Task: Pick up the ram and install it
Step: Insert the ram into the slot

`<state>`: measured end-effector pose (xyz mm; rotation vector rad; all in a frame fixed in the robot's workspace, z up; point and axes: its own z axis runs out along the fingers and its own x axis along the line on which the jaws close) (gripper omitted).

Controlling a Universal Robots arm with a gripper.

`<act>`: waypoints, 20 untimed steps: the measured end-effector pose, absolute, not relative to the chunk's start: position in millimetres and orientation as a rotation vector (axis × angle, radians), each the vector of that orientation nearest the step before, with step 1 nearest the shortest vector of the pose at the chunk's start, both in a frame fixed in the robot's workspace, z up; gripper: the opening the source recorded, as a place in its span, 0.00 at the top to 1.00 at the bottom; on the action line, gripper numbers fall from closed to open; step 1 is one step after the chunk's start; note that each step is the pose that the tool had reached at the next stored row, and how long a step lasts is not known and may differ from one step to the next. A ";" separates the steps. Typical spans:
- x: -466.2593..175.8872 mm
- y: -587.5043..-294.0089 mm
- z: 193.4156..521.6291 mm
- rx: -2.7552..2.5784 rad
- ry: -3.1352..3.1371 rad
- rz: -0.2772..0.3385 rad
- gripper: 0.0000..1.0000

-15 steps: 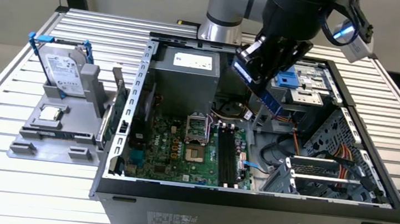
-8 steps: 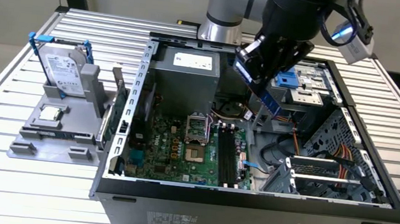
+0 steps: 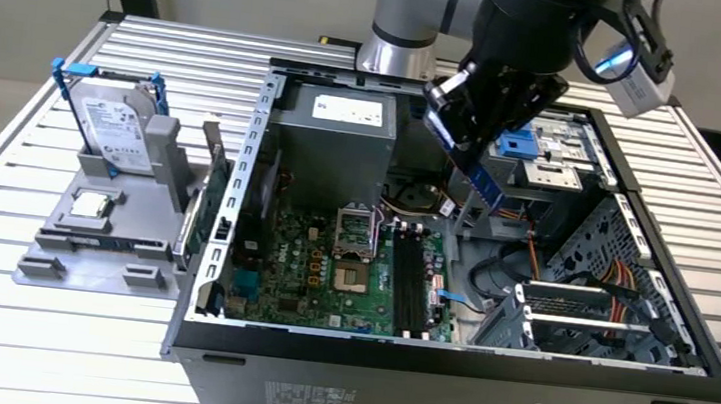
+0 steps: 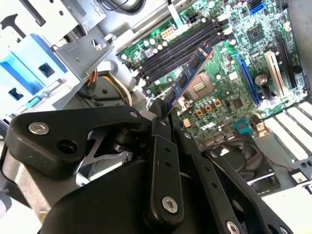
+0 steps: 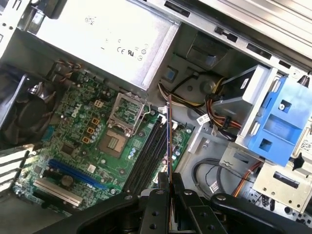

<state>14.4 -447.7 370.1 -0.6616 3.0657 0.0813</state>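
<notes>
My gripper (image 3: 465,123) hangs over the open computer case and is shut on the ram (image 3: 477,179), a thin blue-green stick that points down toward the motherboard (image 3: 312,277). In the second wrist view the ram (image 4: 191,73) juts out from between the black fingers (image 4: 161,127), showing its row of black chips. The first wrist view shows the ram (image 5: 168,141) edge-on, above and roughly in line with the black memory slots (image 5: 148,156). It hangs clear of the slots (image 3: 409,280).
The case's metal walls (image 3: 256,151) ring the board. The grey power supply (image 3: 335,129) and a blue drive bay (image 3: 527,144) stand close to the arm. Outside the case, a grey holder at the exterior view's left carries a hard drive (image 3: 114,131) and a processor chip (image 3: 92,202).
</notes>
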 end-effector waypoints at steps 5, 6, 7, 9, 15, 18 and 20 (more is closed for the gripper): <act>14.4 -447.7 370.1 -0.613 3.075 0.081 1.00; 14.4 -447.8 370.0 -0.602 3.077 0.081 1.00; 14.4 -447.8 370.1 -0.593 3.079 0.081 1.00; 14.4 -447.9 370.0 -0.573 3.082 0.081 1.00; 14.4 -448.2 370.0 -0.512 3.092 0.081 1.00; 14.4 -448.3 370.0 -0.481 3.096 0.081 1.00; 14.4 -448.4 370.0 -0.461 3.099 0.081 1.00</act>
